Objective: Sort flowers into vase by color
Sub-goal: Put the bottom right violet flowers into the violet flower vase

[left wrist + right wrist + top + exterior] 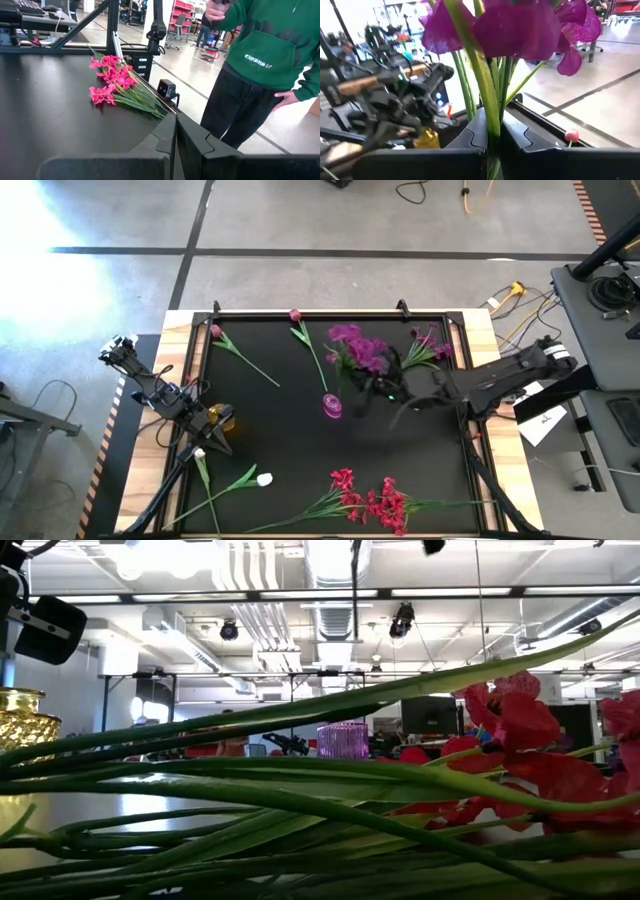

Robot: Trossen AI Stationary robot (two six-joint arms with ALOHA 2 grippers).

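Observation:
My right gripper (381, 388) (492, 141) is near the table's middle, shut on a purple blossom stem (360, 352). A purple glass vase (331, 406) (343, 739) stands just left of it. My left gripper (212, 442) (176, 146) is shut and empty, beside a gold vase (222, 418) (22, 718). Two pink tulips (215, 332) (295, 315) and a second purple stem (430, 346) lie flat toward the far edge. White tulips (263, 478) and red blossom stems (370, 502) (111, 79) lie flat along the near edge. My right gripper pinches the purple stem's green stalks (490, 117) between its two fingers, several stalks together, a little below the blossoms (520, 25). The fingers lie across the stalks. The blossoms stand out past the fingertips; the stalks' lower ends are hidden behind the gripper.
A person in a green hoodie (265, 55) stands beyond the near edge of the table. Red blossoms (520, 725) and green stalks (300, 800) fill the low view's foreground. Black frame struts (480, 480) run along the table's sides. Bare black mat (290, 440) lies between the vases.

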